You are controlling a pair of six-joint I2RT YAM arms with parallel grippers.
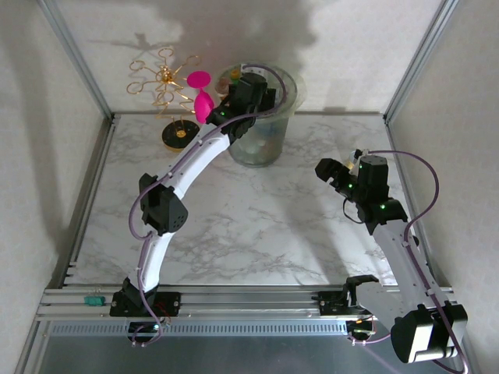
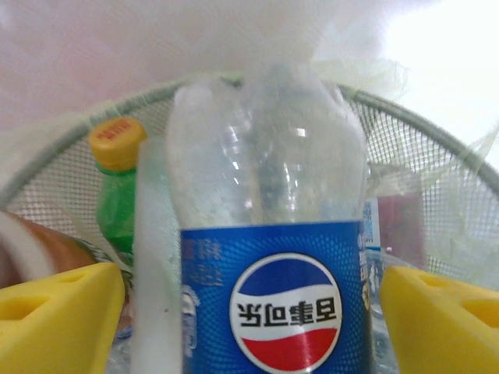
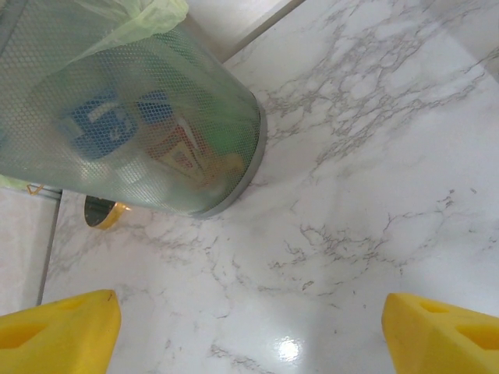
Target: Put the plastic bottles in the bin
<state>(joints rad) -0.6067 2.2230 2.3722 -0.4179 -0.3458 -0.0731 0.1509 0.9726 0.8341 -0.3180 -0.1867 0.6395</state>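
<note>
- At the far edge of the white marble counter (image 1: 234,226), near its middle: large translucent grey-green round plastic bin (image 1: 265,144), upright, mesh-patterned wall, pale green liner bag (image 3: 148,15) folded over the rim.
- Through the bin wall, from the right wrist view: heap of plastic bottles (image 3: 101,128), with blue labels, one red-brown label and a patch of green among them.
- Left hand (image 2: 253,288) down in the mouth of the bin, open, yellow fingers (image 2: 58,312) spread wide.
- Between those fingers: clear crushed plastic bottle (image 2: 269,179) with a blue label and a red-white-blue round logo, print upside down in the wrist view. A gap on either side, neither pad seen touching it.
- Just left of that bottle in the same view: green plastic bottle (image 2: 117,202) with a yellow cap, close against the mesh wall.
- Right hand (image 1: 341,165) over the right part of the counter, well apart from the bin, open. Nothing between its yellow fingers (image 3: 54,331), bare marble below.
- Just beside the bin's left wall: pink plastic goblet (image 1: 201,93). Touching or not, cannot tell.
- Toward the far-left corner: gold wire stand (image 1: 164,78) on a black round base (image 1: 179,134).
</note>
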